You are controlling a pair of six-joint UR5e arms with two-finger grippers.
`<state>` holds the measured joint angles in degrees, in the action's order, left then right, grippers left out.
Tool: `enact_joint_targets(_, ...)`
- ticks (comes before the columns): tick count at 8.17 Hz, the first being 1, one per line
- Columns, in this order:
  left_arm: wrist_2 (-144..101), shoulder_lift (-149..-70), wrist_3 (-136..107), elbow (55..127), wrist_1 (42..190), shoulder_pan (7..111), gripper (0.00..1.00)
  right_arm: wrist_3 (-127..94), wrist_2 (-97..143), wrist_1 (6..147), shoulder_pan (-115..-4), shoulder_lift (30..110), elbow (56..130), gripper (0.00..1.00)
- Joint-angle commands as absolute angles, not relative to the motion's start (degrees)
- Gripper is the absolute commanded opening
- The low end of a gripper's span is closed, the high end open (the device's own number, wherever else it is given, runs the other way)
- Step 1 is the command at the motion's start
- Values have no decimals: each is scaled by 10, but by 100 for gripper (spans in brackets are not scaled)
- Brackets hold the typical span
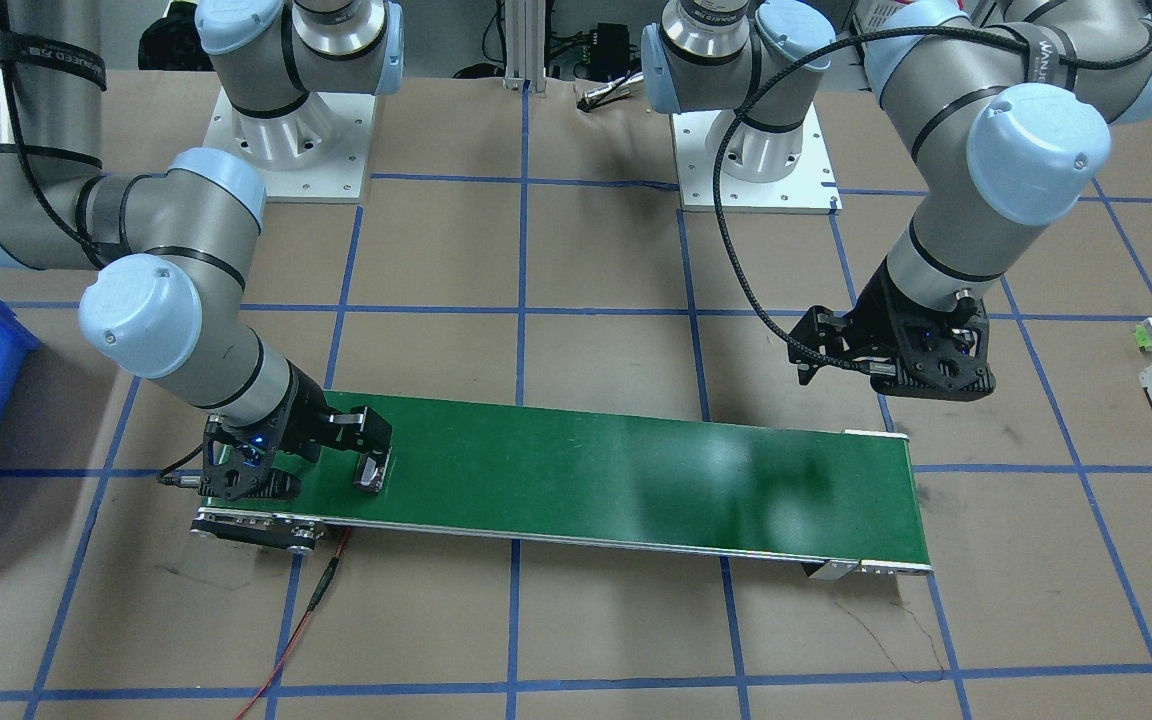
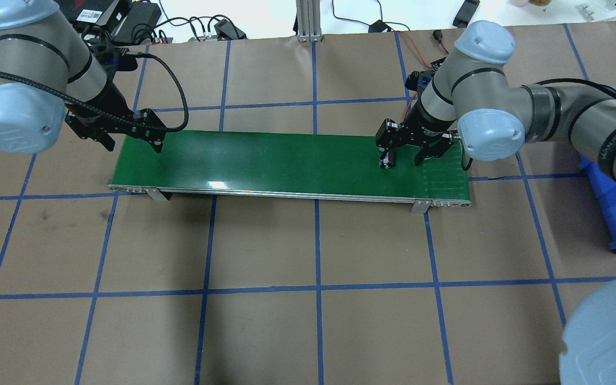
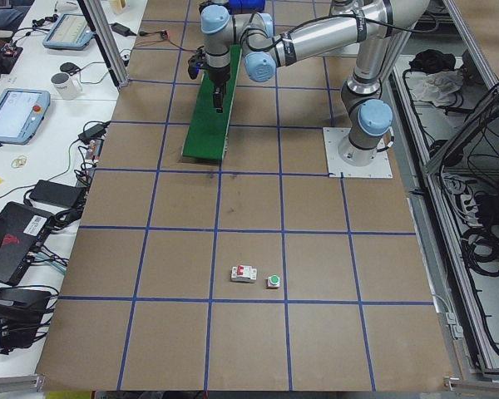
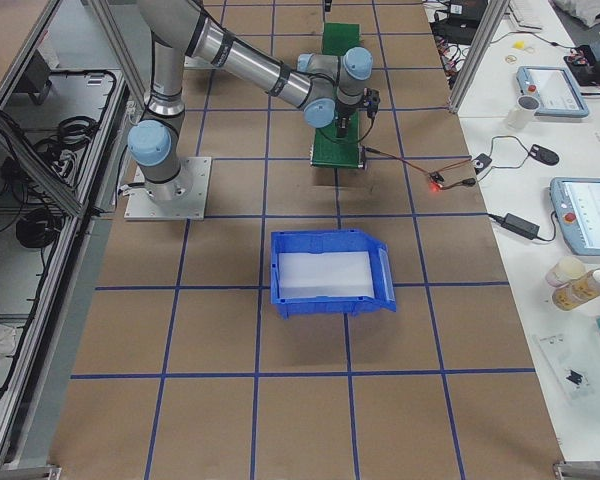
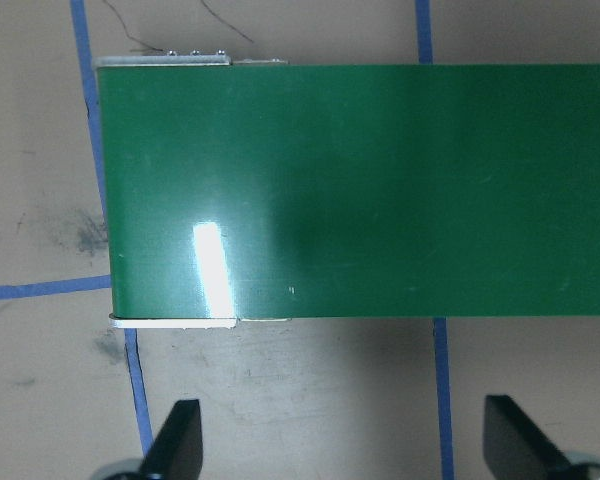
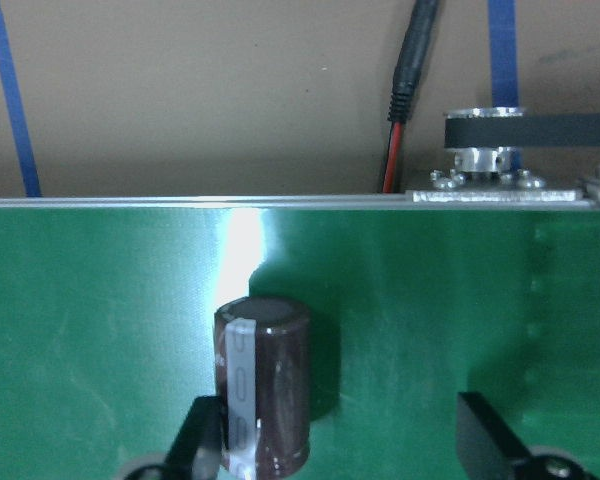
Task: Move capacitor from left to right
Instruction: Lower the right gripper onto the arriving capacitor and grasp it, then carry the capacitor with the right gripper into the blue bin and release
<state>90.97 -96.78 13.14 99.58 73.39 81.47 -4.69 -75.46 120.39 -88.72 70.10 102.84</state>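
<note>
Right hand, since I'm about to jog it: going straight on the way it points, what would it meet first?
Probably the green belt: the open right hand points down at it, with the capacitor lying between its fingers, close to one. Depth is unclear, so that finger might catch the capacitor.

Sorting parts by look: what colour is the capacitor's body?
The capacitor is dark brown, with a pale grey stripe down one side; clearest in the right wrist-mounted view.
</note>
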Motion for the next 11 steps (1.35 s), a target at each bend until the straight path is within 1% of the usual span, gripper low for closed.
enact_joint_targets(1, 911, -967, 134, 996, 735, 815, 100, -39, -776, 1203, -888, 700, 1030, 67)
enact_joint_targets(2, 911, -967, 135, 995, 735, 815, 100, -20, -801, 1201, -888, 700, 1029, 52)
enact_joint_targets(3, 911, -967, 134, 995, 734, 815, 100, -3, -844, 1192, -888, 700, 1029, 31)
enact_joint_targets(4, 911, -967, 134, 996, 734, 815, 100, 0, -849, 1180, -887, 703, 1027, 14)
enact_joint_targets(5, 911, -966, 134, 996, 735, 815, 100, -1, -850, 1180, -887, 708, 1025, 0)
enact_joint_targets(6, 911, -966, 134, 995, 734, 815, 100, 3, -870, 1177, -886, 715, 1012, 0)
enact_joint_targets(8, 911, -966, 134, 996, 734, 815, 100, 25, -925, 1116, -875, 721, 953, 0)
enact_joint_targets(9, 911, -966, 134, 996, 734, 815, 100, 43, -928, 1101, -854, 738, 943, 0)
enact_joint_targets(11, 912, -964, 134, 996, 735, 815, 100, 159, -933, 1055, -742, 779, 942, 0)
